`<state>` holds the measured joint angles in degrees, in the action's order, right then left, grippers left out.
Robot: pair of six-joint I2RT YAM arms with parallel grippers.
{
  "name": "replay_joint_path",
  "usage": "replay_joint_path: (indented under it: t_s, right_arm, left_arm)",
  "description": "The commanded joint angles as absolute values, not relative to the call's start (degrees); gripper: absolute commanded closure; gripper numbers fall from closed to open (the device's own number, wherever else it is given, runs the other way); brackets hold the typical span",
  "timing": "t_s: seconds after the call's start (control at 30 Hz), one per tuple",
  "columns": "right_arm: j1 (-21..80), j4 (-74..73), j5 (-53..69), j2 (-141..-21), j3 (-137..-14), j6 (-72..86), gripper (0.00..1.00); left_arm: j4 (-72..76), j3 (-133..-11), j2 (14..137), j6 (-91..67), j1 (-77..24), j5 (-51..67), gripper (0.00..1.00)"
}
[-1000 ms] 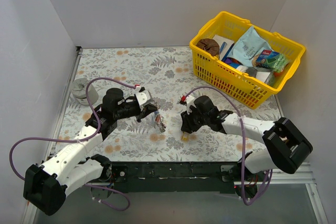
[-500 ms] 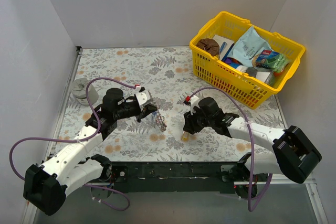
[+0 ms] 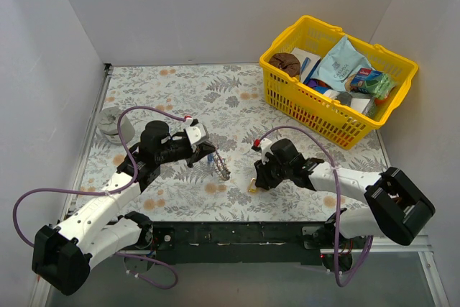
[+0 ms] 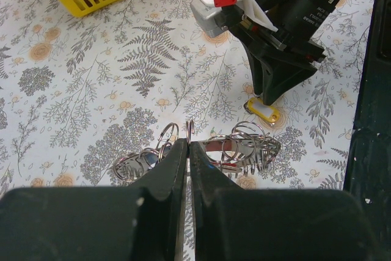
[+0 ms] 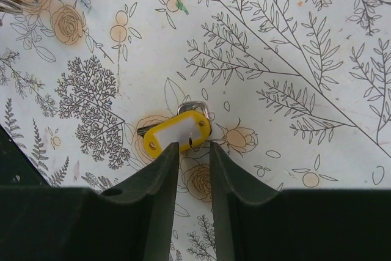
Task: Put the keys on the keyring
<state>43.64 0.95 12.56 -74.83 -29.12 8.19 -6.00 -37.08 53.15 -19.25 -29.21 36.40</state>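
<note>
Yellow key [image 5: 177, 136] lies flat on table [image 3: 180, 91], near the front edge, right at R gripper [image 5: 192, 146]. Rel. to gripper: key sits just ahead of the tips and partly under them. Its near long edge, w/ a small loop [image 5: 195, 143] on it, falls in the gap btwn the fingers. Long axis runs crosswise to the fingers, tilted a little, so as they stand the jaws bracket only that edge, not the head. R jaws apart, narrow gap, nothing lifted. Contact w/ key: tips look touching or just off, can't tell which. R arm is clearly the nearer one. L gripper [image 4: 188, 145] is well apart to the left, jaws together, clamped on keyring [image 4: 241, 148]. Its wire coils bunch either side of the tips and appear to hang clear of the table. Other keys not made out for sure among the coils. Judgement: next move turns on bringing R tips fwd over the head's short side before closing. A pinch on the edge alone prob. skids the key along the table.
</note>
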Motion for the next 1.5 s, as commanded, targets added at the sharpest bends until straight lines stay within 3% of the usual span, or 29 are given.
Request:
replay_joint_path:
  t_s: [0.0,0.13,0.3,0.8,1.23,1.47]
  right_arm:
    - [43.9,4.6,14.0,-76.1,-28.7,7.9,0.67]
    - [43.8,5.2,13.3,-76.6,-28.7,7.9,0.72]
    - [43.9,4.9,12.3,-77.3,-29.5,7.7,0.99]
    - [43.9,0.1,14.0,-67.8,-33.2,1.4,0.99]
    - [43.9,3.3,23.7,-52.0,-35.4,-3.0,0.99]
    - [43.9,-1.6,24.0,-52.2,-38.9,-5.1,0.99]
  left_arm:
    - [-4.4,-37.5,52.6,-19.3,-29.3,36.5,1.00]
    - [-4.4,-37.4,52.5,-19.3,-29.3,36.4,1.00]
    - [-4.5,-37.4,52.5,-19.2,-29.2,36.5,1.00]
    - [-4.5,-37.3,52.4,-17.8,-29.3,38.4,1.00]
    - [-2.9,-35.8,48.6,-13.6,-29.2,50.7,1.00]
    - [-2.1,-35.2,48.0,-13.0,-29.2,52.5,1.00]
